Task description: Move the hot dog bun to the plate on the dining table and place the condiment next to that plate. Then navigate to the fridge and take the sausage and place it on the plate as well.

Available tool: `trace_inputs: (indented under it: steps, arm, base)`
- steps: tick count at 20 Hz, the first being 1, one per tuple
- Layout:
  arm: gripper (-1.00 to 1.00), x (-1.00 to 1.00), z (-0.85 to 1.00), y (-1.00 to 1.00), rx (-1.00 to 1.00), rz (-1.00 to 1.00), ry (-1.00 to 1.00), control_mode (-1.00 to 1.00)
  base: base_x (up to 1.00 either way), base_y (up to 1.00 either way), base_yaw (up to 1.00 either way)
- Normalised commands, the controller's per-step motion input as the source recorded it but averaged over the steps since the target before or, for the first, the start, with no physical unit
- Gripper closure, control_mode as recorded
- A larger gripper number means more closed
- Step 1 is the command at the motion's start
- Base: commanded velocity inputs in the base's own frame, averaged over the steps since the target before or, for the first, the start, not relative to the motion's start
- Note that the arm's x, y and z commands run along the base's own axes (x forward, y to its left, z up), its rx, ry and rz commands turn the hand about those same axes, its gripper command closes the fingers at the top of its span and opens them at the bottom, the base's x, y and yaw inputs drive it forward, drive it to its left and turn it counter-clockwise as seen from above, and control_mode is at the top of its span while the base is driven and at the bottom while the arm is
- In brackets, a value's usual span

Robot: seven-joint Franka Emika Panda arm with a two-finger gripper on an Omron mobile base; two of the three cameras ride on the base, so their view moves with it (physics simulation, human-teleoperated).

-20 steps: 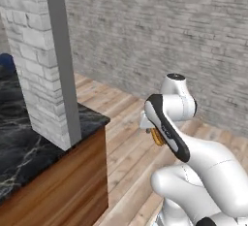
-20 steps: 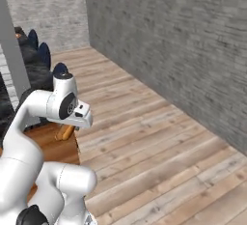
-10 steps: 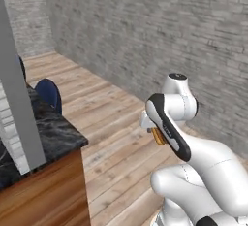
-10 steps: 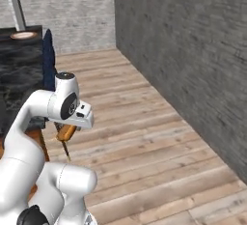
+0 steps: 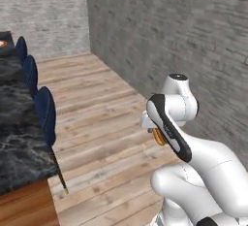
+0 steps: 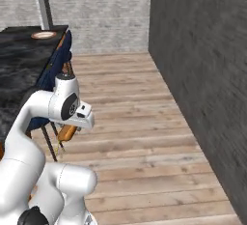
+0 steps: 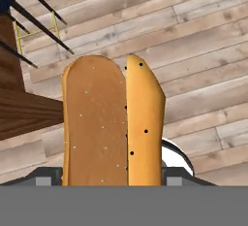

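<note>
Pincer (image 7: 114, 179) on hot dog bun (image 7: 112, 123), blue chairs (image 5: 46, 108) beside dining table (image 5: 17, 137).

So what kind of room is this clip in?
Most likely a dining area: a long black marble table with blue chairs along it, a plate at its far end, plank floor and grey brick walls.

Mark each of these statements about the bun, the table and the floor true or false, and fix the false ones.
1. The tool holds the hot dog bun. True.
2. The bun lies on the plate. False: it hangs over the wooden floor, and the plate sits far down the dining table.
3. Blue chairs stand along the table. True.
4. The floor is tiled. False: it is wooden planks.
5. The bun is split lengthwise. True.
</note>
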Motion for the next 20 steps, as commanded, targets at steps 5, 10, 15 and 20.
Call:
trace_inputs:
  steps: [5, 10, 15, 20]
  arm:
    - [1.00, 0.00, 0.00, 0.00, 0.00, 0.00, 0.00, 1.00]
    - [1.00, 0.00, 0.00, 0.00, 0.00, 0.00, 0.00, 1.00]
    - [1.00, 0.00, 0.00, 0.00, 0.00, 0.00, 0.00, 1.00]
    - [1.00, 0.00, 0.00, 0.00, 0.00, 0.00, 0.00, 1.00]
  base:
    - [1.00, -0.69, 0.41]
    - [1.00, -0.61, 0.38]
    - [1.00, -0.62, 0.37]
    - [1.00, -0.63, 0.36]
